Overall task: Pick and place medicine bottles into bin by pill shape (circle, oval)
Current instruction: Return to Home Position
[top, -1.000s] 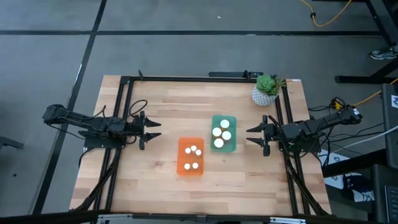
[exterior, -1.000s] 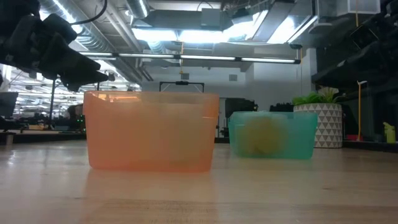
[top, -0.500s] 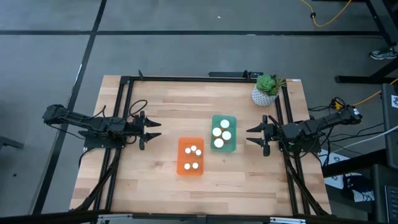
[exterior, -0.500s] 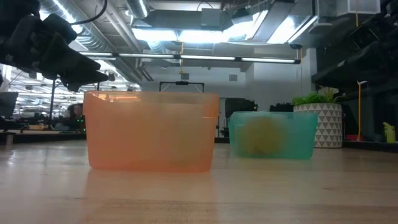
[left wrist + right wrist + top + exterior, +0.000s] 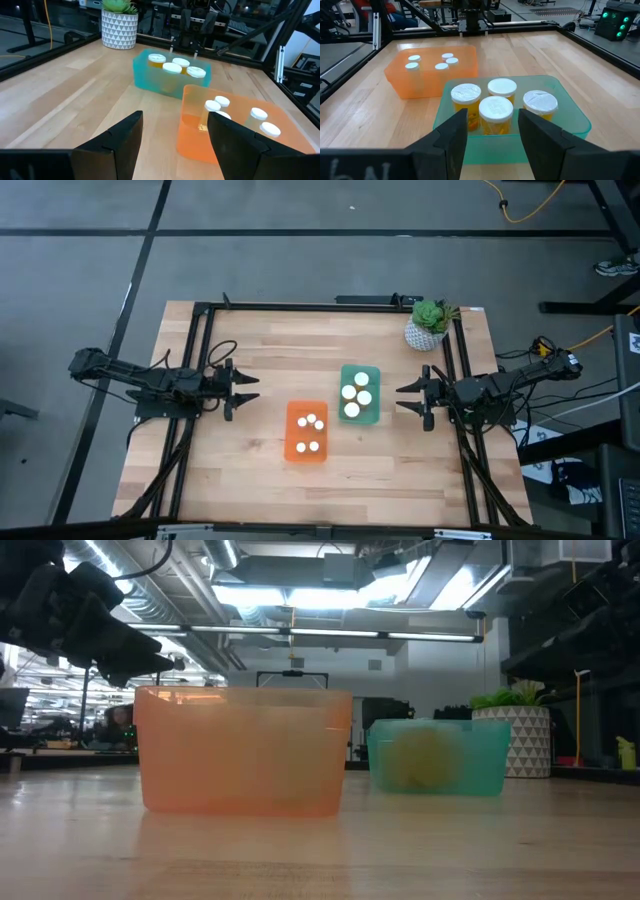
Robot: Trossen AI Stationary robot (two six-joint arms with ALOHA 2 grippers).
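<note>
Several small white-capped medicine bottles [image 5: 309,434] stand in an orange bin [image 5: 291,442] at the table's middle. Several larger white-capped amber bottles [image 5: 495,113] stand in a teal bin [image 5: 373,374] just right of it and farther back. My left gripper [image 5: 250,389] is open and empty at the table's left, its fingers pointing toward the bins. My right gripper [image 5: 404,398] is open and empty at the table's right, pointing toward the teal bin. Both hover above the table.
A white patterned plant pot [image 5: 424,333] with a green plant stands at the far right corner. A black metal frame [image 5: 300,305] runs round the table's edges. Bare wood lies in front of the bins and at the far left.
</note>
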